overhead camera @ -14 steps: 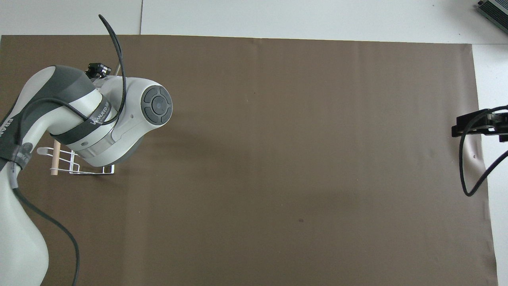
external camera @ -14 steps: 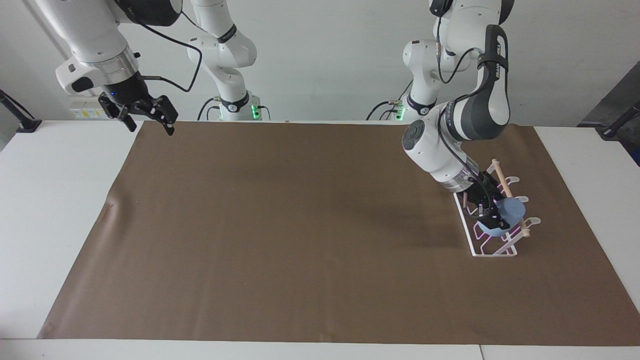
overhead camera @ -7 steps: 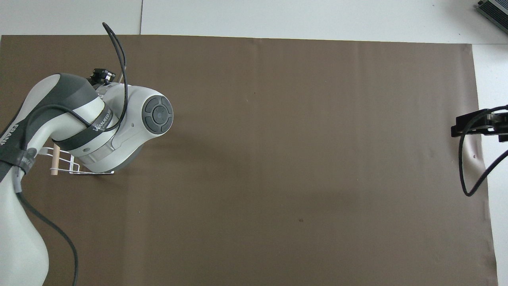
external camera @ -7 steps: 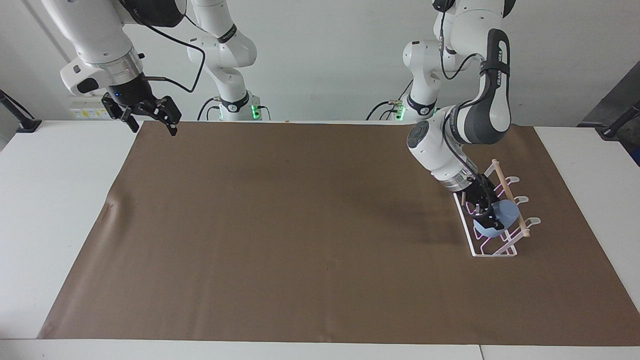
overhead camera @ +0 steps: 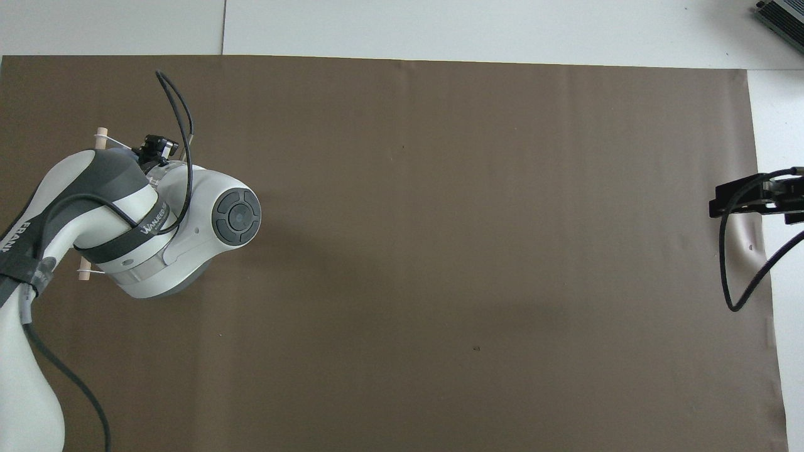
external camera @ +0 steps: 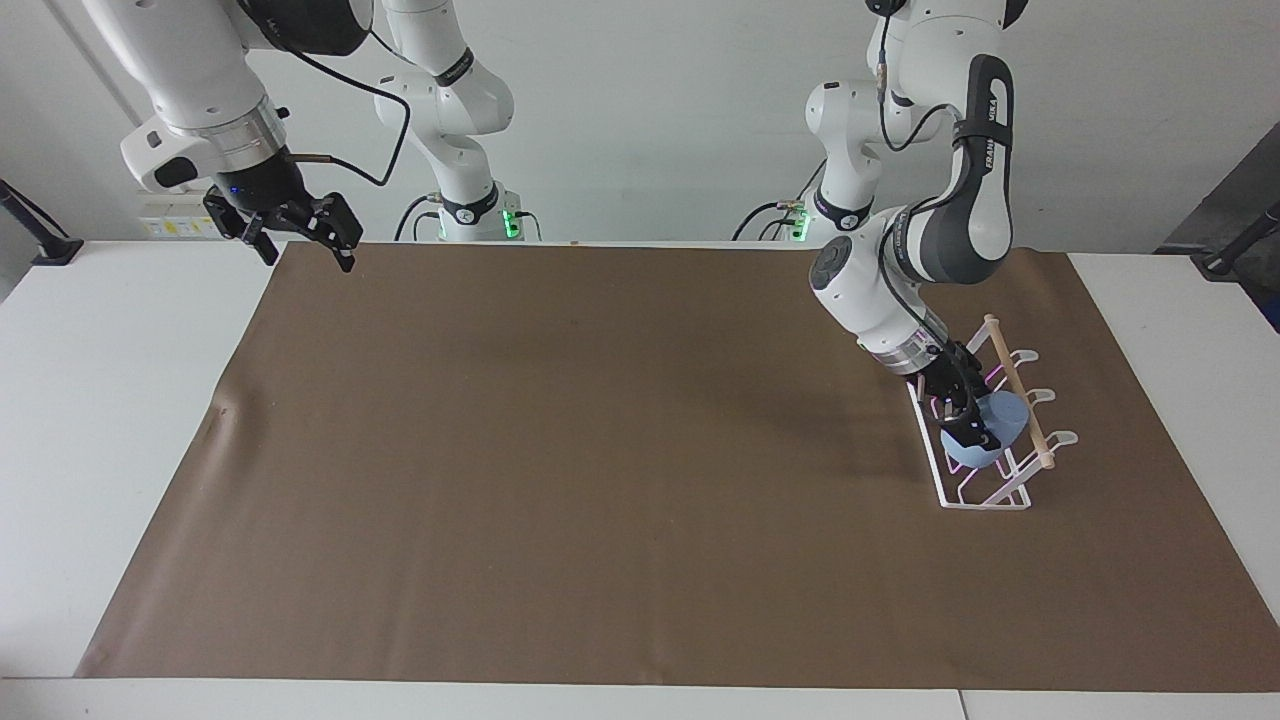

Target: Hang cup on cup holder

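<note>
**Cup on the rack, gripper at its side: release is the weak point**

The left gripper [external camera: 968, 418] is down among the prongs of the cup holder [external camera: 985, 498], at the left arm's end of the brown mat [external camera: 600, 450]. The cup [external camera: 992, 432] lies tilted inside the rack, just under the wooden dowel [external camera: 1015, 385], with the black fingers against its side. From where I stand I cannot tell whether the jaws clamp the cup or have let go. From above, the arm's wrist covers the rack; only the dowel's ends show.

The right gripper [external camera: 300, 230] waits in the air over the mat's corner at the right arm's end, jaws spread wide and empty.

Risks, as I judge them:
- If the cup is not seated over a prong, opening the fingers could let it slide off and drop to the mat.
- The rack looks light. A finger caught in a wire loop on withdrawal could drag or tip it.
- A sideways pull on exit may carry the cup along, as it has no handle to anchor it.
- The dowel sits close to the wrist; a steep lift could knock it.
</note>
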Robot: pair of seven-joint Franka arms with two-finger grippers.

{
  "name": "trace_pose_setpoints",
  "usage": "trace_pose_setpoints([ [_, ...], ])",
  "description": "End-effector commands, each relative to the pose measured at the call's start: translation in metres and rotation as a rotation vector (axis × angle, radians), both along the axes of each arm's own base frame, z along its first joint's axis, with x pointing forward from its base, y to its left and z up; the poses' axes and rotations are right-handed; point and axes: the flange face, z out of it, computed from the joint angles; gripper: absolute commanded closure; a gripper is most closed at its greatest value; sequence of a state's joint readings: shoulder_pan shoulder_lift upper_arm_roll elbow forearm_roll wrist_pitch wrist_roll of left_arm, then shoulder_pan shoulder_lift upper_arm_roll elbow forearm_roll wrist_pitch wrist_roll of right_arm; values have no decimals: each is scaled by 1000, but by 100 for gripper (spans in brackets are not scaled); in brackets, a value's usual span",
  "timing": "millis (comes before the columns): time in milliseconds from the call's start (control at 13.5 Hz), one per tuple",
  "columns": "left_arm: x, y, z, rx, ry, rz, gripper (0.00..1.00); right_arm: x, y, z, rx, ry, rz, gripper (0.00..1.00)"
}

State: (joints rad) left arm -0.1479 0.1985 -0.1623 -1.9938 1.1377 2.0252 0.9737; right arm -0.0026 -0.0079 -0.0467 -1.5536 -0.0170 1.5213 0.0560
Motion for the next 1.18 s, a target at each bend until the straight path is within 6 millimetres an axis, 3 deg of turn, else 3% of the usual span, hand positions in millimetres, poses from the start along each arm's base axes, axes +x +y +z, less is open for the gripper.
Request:
trace_pose_setpoints([
  [0, -8, 7, 1, -9, -19, 1, 0, -3, 5, -1, -6, -15, 24, 0],
  [148, 0, 5, 10, -7, -33, 6, 0, -6, 3, -6, -1, -2, 46, 0],
  [517, 19, 3, 65, -90, -57, 88, 0, -5, 1, -6, 1, -2, 47, 0],
  [664, 24, 4, 93, -163, -56, 187, 0, -6, 0, -6, 1, -4, 46, 0],
  [886, 26, 4, 117, -330, -70, 337, 0, -6, -1, -6, 1, -2, 44, 0],
  [1107, 21, 25, 139, -487, -144, 555, 0, -6, -1, -6, 1, -2, 44, 0],
])
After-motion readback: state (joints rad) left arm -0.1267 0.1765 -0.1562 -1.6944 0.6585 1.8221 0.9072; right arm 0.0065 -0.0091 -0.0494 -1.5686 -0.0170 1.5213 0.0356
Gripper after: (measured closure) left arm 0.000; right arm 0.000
